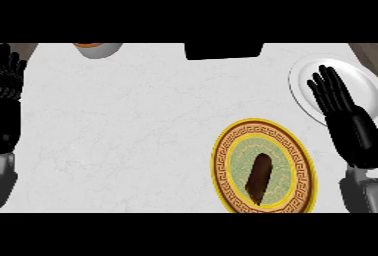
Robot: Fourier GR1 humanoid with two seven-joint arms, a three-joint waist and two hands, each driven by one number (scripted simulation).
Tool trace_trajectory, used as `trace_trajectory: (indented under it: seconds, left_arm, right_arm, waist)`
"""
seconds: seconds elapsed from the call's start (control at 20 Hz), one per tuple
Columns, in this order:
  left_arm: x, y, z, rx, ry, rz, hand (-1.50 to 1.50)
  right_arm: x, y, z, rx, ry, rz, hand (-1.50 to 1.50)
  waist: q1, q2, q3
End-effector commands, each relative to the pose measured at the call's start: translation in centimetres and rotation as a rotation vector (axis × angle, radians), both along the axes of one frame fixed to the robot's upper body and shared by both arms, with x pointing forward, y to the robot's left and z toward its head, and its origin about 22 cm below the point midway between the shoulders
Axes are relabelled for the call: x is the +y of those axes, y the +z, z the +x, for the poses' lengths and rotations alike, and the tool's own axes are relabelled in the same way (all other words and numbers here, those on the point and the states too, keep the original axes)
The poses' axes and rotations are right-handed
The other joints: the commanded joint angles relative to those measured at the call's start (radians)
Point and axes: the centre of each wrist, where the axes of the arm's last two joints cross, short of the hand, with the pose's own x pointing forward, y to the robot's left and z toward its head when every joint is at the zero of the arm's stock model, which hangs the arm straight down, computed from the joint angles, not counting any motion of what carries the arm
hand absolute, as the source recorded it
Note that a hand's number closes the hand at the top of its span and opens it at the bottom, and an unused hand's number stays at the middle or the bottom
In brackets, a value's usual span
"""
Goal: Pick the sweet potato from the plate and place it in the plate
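A dark brown sweet potato (pixel 259 179) lies lengthwise in the middle of a yellow-rimmed patterned plate (pixel 230 145) at the lower right of the white counter. A plain white plate (pixel 301 80) sits at the far right, partly covered by my right hand (pixel 353 129). That hand is open with straight fingers pointing away, to the right of the patterned plate and not touching the sweet potato. My left hand (pixel 9 95) rests open along the left edge, far from both plates.
A bowl with an orange inside (pixel 97 49) peeks in at the top left. A black block (pixel 223 50) sits at the top centre. Brown surface (pixel 366 50) shows past the counter's top right corner.
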Motion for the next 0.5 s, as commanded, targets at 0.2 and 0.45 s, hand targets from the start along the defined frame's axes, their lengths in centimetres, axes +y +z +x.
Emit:
trace_trajectory:
  seconds: [0.2,0.45]
  left_arm:
    - [-3.0,-11.0,-4.2,0.581,-0.01,-0.212,0.0]
    - [-4.3,-13.6,-6.1,0.73,-0.053,-0.355,0.0]
  right_arm:
    - [-4.4,4.9,0.0,-0.009,-0.398,-0.266,1.5]
    - [-9.3,5.5,-2.4,0.017,-0.868,-0.582,-1.5]
  waist:
    - [-0.02,0.008,-0.053]
    - [-0.052,-0.003,-0.056]
